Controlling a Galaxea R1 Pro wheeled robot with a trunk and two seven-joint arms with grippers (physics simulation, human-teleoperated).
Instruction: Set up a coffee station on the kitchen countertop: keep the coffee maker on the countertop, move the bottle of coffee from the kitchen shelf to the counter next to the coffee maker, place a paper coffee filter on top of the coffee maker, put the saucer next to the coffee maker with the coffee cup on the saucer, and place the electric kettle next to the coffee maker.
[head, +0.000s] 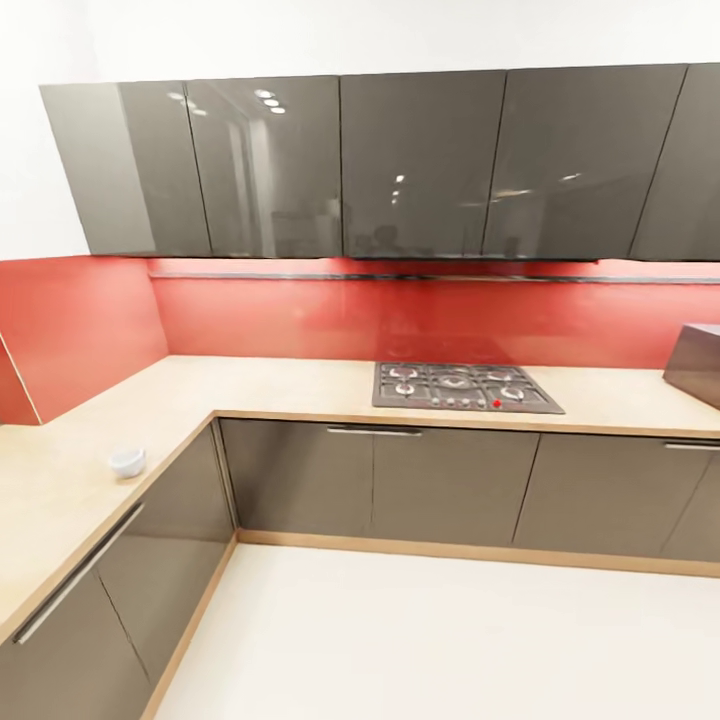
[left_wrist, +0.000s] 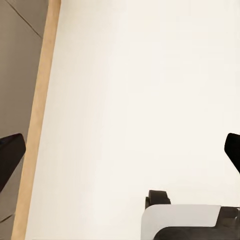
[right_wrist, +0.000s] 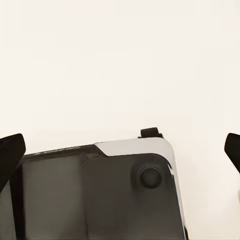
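The head view looks over an L-shaped pale beige worktop (head: 300, 385) on glossy grey-brown cabinets with a red backsplash, where a small white coffee cup (head: 127, 462) stands alone on the left run, well apart from the dark five-burner gas hob (head: 462, 388) set in the back run. A dark grey boxy object (head: 697, 362) sits on the worktop at the right edge, cut off by the frame. The left hand (left_wrist: 120, 150) and the right hand (right_wrist: 120, 150) both hang with dark fingers spread wide apart and nothing between them, above the cream floor (left_wrist: 140, 90) and the robot's black-and-white base (right_wrist: 100, 190).

black fingertips (right_wrist: 11, 155), seemingly white-and-black base (right_wrist: 100, 190)
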